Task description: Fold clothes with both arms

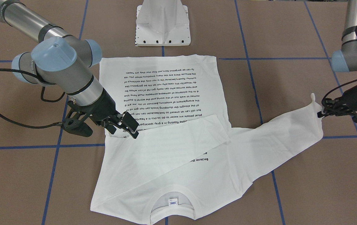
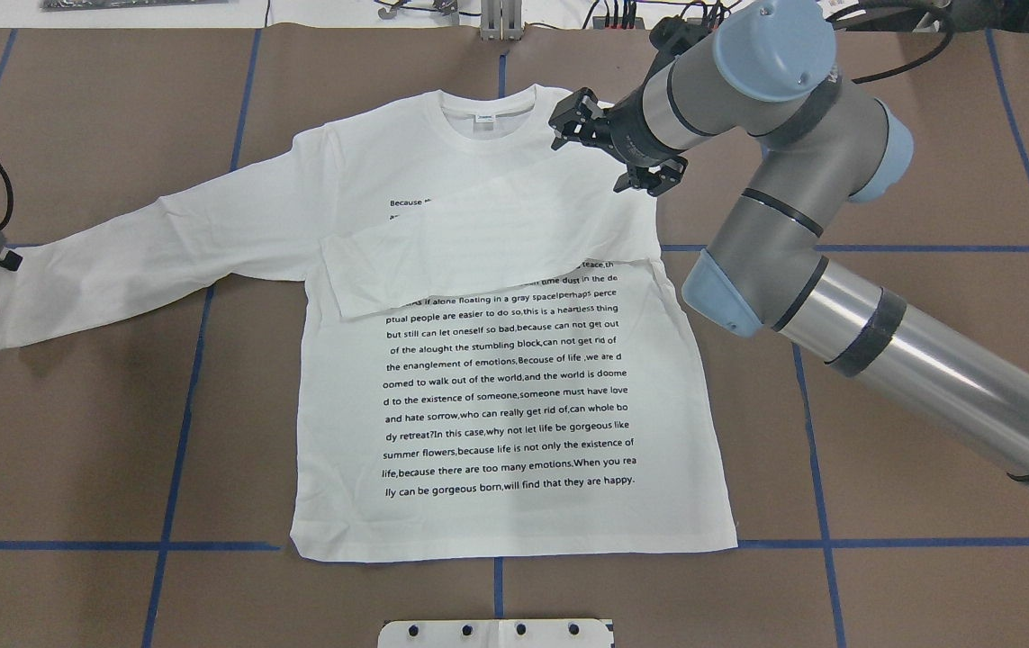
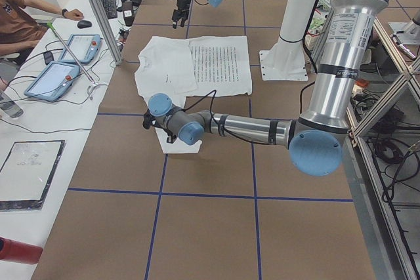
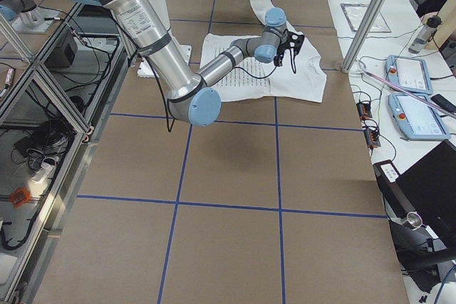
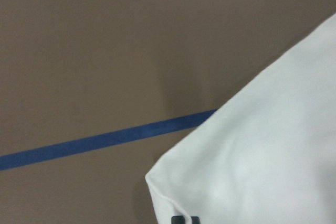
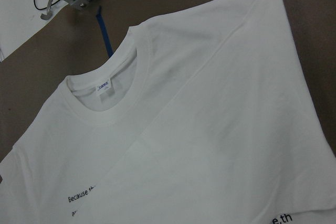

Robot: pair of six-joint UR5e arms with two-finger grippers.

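Matt soft cloth T-shirt point(image 2: 514, 517), smooth satin metal arm tubes point(image 2: 937, 364), matt paper-like brown table point(image 2: 91, 432)

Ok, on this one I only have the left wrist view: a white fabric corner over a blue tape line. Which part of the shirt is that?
Observer: It is the cuff end of the outstretched sleeve. The left hand pinches its edge, well out from the body of the T-shirt.
Operator: And the other sleeve?
Observer: The folded sleeve already lies across the chest and covers the upper lines of the printed text.
Operator: Is the right hand holding anything?
Observer: No. The right hand is open and empty, over the shoulder beside the collar.
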